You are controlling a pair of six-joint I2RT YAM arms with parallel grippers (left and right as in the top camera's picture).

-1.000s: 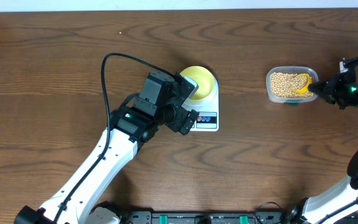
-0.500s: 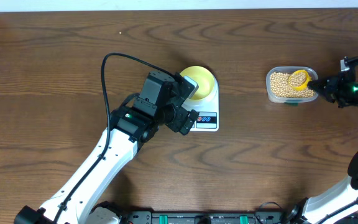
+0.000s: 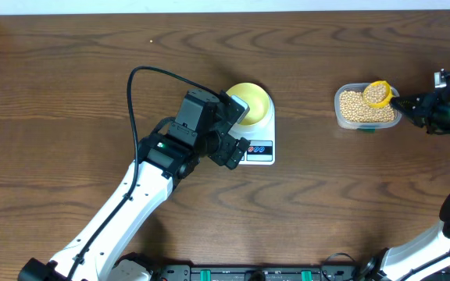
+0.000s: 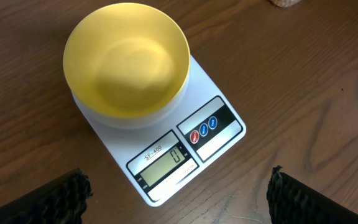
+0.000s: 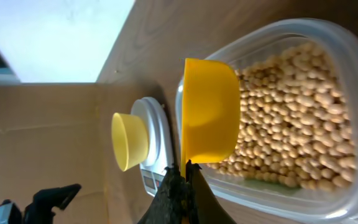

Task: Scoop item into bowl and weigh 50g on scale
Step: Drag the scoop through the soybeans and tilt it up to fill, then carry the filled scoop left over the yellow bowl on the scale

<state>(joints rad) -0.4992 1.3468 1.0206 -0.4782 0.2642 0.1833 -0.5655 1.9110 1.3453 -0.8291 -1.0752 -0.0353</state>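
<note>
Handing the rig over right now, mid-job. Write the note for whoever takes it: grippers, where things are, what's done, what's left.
Left gripper: open, empty, hovering by the scale.
Right gripper: shut on the handle of the yellow scoop, which holds beans over the clear tub.
Bowl: empty, sitting on the scale; the display reads 0.
Done: bowl on scale, one scoop loaded.
Left: carry the scoop to the bowl, tip the beans in, repeat until the target weight shows.
</note>
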